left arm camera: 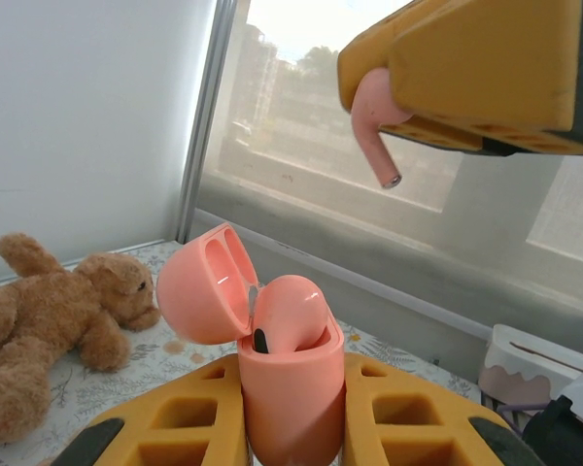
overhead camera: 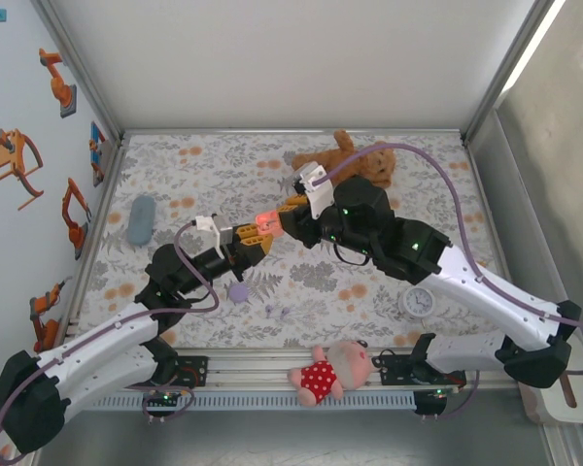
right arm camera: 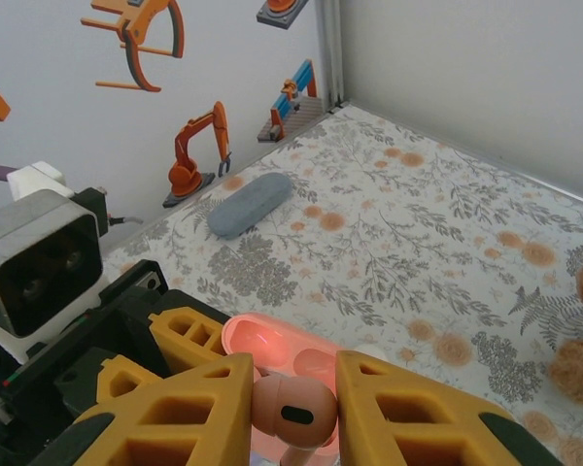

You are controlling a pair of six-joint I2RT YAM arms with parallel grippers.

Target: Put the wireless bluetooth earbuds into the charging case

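Earbud (right arm camera: 290, 414) pinched in right end effector (right arm camera: 291, 381) — above case (right arm camera: 270, 342).

No words, brand names or numbers can be read anywhere. A small white clock (overhead camera: 418, 301) lies face up near the near edge of the tabletop (overhead camera: 223, 165), toward its right corner. Its dial may carry numerals, but they are too small to make out. The orange machine stickers (right arm camera: 196, 152) on the left wall (overhead camera: 5, 58) are drawings with no legible lettering.
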